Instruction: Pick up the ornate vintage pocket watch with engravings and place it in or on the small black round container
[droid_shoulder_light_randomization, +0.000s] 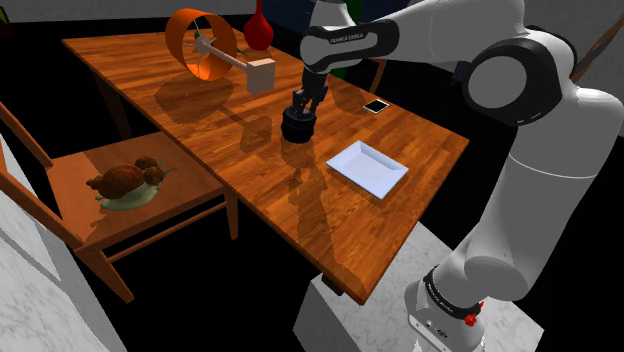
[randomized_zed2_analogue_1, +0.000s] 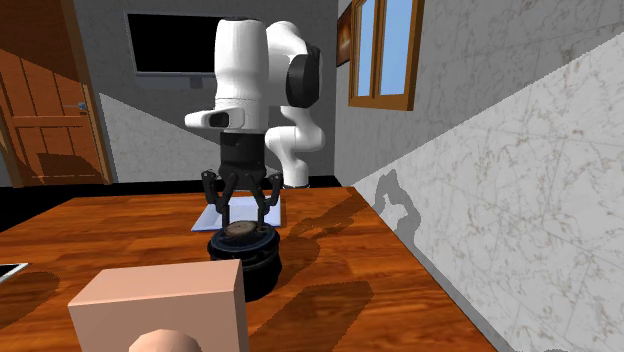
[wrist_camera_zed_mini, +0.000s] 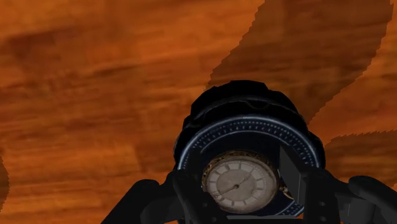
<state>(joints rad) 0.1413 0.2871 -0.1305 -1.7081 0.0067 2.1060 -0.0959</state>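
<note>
The pocket watch (wrist_camera_zed_mini: 240, 184) has a pale dial in a worn golden case. It lies face up on top of the small black round container (wrist_camera_zed_mini: 248, 108), inside the container's blue dotted ring. The container (droid_shoulder_light_randomization: 298, 126) stands mid-table, and the second exterior view shows the watch (randomized_zed2_analogue_1: 240, 230) resting on its lid (randomized_zed2_analogue_1: 245, 262). My gripper (randomized_zed2_analogue_1: 241, 212) hangs straight down just over it, open, with one finger (randomized_zed2_analogue_1: 222, 205) on each side of the watch and a small gap to the case. The shoulder view puts the gripper (droid_shoulder_light_randomization: 303, 103) right above the container.
A white square tray (droid_shoulder_light_randomization: 367, 167) lies toward the stand, a phone (droid_shoulder_light_randomization: 376, 105) beyond it. An orange wheel (droid_shoulder_light_randomization: 200, 45) with a rod and tan block (droid_shoulder_light_randomization: 261, 75), and a red vase (droid_shoulder_light_randomization: 259, 32), stand at the far end. A wooden chair (droid_shoulder_light_randomization: 70, 200) holds a brown figure (droid_shoulder_light_randomization: 128, 182).
</note>
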